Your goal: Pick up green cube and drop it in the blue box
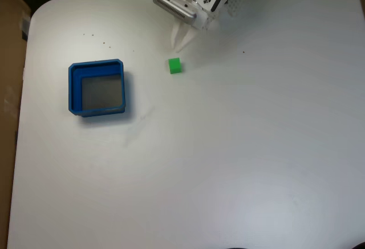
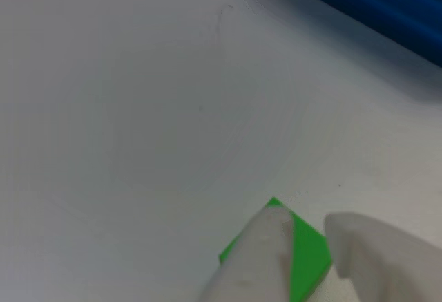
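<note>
- Near the top middle of the white worktop [image 1: 239, 146] in the fixed view sits the green cube [image 1: 174, 65], flat on the surface, not lifted at all.
- Just above it in that view is the pincer [image 1: 181, 43], pale fingers pointing down toward the cube with a small gap left between tips and cube, so no contact as far as I can see.
- Up close in the other view, the cube [image 2: 307, 257] shows between two blurry white fingers [image 2: 252, 260], the left one partly covering it. So the pincer [image 2: 304, 247] is nearly shut, not wide enough to straddle the cube, and holding nothing.
- Can't say from that close shot whether a finger is brushing the cube or just in front of it, too blurry.
- Off to the left in the fixed view is the blue box [image 1: 72, 89], well apart from the cube, grey floor bare. A bit of its blue wall [image 2: 373, 1] peeks in at the top right of the other view.
- Progress-wise I'd call it the approach stage: nothing grabbed yet. Left to do: drop down, close on the cube, lift, carry it across to the box, let go.
</note>
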Tool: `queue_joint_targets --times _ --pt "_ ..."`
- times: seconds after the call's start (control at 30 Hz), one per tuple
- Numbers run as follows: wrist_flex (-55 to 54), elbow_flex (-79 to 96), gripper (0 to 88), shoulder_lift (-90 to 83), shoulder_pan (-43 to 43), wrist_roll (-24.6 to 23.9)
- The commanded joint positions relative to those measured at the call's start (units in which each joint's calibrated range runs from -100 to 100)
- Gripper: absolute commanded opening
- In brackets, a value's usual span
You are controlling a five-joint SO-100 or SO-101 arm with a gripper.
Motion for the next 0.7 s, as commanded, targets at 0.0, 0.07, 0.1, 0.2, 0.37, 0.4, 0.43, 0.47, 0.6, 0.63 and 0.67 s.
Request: queue_joint_targets --times 0.0,0.07,0.1,0.2,0.37,0.4,0.43,0.47,0.6,0.63,0.67 --pt "0.2 0.2 0.6 -0.6 0.2 -0.1" --pt "0.2 0.2 0.6 -0.5 0.2 0.0" --pt "0.2 0.2 0.6 -0.5 0.2 0.0" --pt "0.2 0.2 0.6 -0.5 0.1 -0.1" --pt "0.0 -1.7 0.6 0.1 0.3 -0.1" --pt "0.0 -2.4 0.6 0.2 0.4 -0.1" --pt "0.0 -3.2 0.6 0.3 0.4 -0.1" --pt "0.0 -4.0 0.6 0.3 0.4 -0.1" --pt "0.0 -8.7 0.6 4.4 0.2 -0.1" --pt "0.0 -10.5 0.6 6.2 0.1 -0.2" --pt "0.1 -12.5 0.6 8.1 0.1 -0.2"
